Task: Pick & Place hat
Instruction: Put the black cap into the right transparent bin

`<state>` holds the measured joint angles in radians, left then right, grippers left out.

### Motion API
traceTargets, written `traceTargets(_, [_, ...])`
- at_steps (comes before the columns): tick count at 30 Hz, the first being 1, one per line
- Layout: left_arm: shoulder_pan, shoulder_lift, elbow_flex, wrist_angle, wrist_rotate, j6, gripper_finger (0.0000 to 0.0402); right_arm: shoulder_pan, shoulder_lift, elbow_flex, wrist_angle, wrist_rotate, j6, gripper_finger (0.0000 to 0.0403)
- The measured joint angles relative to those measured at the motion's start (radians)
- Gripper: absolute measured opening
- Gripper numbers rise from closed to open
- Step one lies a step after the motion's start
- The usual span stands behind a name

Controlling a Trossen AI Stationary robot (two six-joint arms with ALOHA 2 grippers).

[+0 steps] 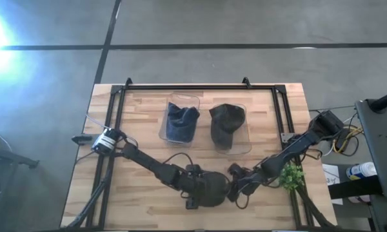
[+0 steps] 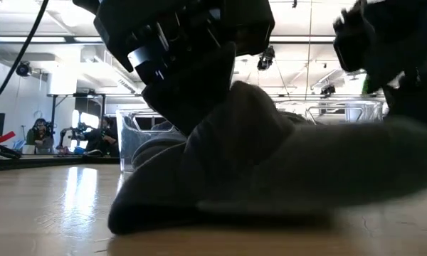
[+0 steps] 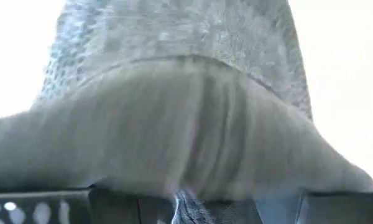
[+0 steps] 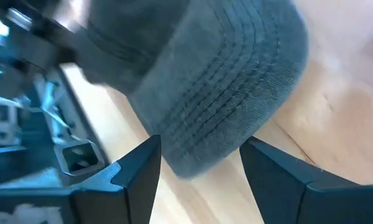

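A grey cap (image 1: 211,191) lies near the table's near edge, resting on its lower rim (image 2: 270,206). My left gripper (image 1: 197,187) comes down on its crown from the left and is part open against the cloth, which fills the left wrist view (image 3: 186,93). My right gripper (image 4: 202,171) is open and low on the cap's right (image 1: 235,185). Its two fingers stand on either side of the stitched brim (image 4: 230,106), and I see no touch. My left gripper (image 3: 214,208) is part open at the cap's crown (image 3: 193,202), with nothing pinched between its two fingers. It comes from above, slanting in from the table's left (image 2: 192,78). The crown bulges beside the fingers, while the cap's brim is raised and its lower rim stays on the table.
Two clear bins stand at the table's far middle: the left bin (image 1: 162,132) holds a dark blue hat (image 1: 180,119), the right bin (image 1: 248,143) a dark hat (image 1: 227,121). A green plant (image 1: 291,175) sits by the right arm. A black rail frame (image 1: 180,87) borders the table.
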<state>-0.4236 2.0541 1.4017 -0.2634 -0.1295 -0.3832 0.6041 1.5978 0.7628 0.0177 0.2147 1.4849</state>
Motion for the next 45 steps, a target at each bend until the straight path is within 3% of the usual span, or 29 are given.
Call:
traceTargets(14, [-0.002,-0.010,0.008,0.019,-0.038,-0.011,0.0206,0.000,0.027,0.005,0.205,0.073,-0.079,0.0203])
traceTargets(18, [-0.009,-0.038,0.010,-0.021,-0.040,-0.016,0.0206,0.000,0.002,0.007,0.172,0.095,-0.106,0.0151])
traceTargets(23, [-0.023,-0.140,0.003,-0.121,-0.078,-0.082,0.0206,0.000,-0.033,0.013,0.146,0.103,-0.209,0.0035])
traceTargets(26, [-0.041,-0.241,0.001,-0.248,-0.083,-0.169,0.0206,0.000,-0.081,0.048,0.104,0.105,-0.319,0.0017])
traceTargets(30, [-0.085,-0.387,0.001,-0.361,-0.106,-0.292,0.0206,0.001,-0.153,0.188,-0.154,0.129,-0.529,0.0015])
traceTargets(34, [-0.141,-0.526,0.001,-0.439,-0.228,-0.395,0.0206,0.020,-0.169,0.436,-0.522,0.192,-0.791,0.0014])
traceTargets(41, [-0.193,-0.736,0.000,-0.544,-0.593,-0.437,0.0206,0.081,0.012,0.879,-1.130,0.360,-1.266,0.0014])
traceTargets(45, [-0.143,-0.799,0.000,-0.444,-0.660,-0.294,0.0206,0.097,0.156,1.028,-1.348,0.421,-1.567,0.0014])
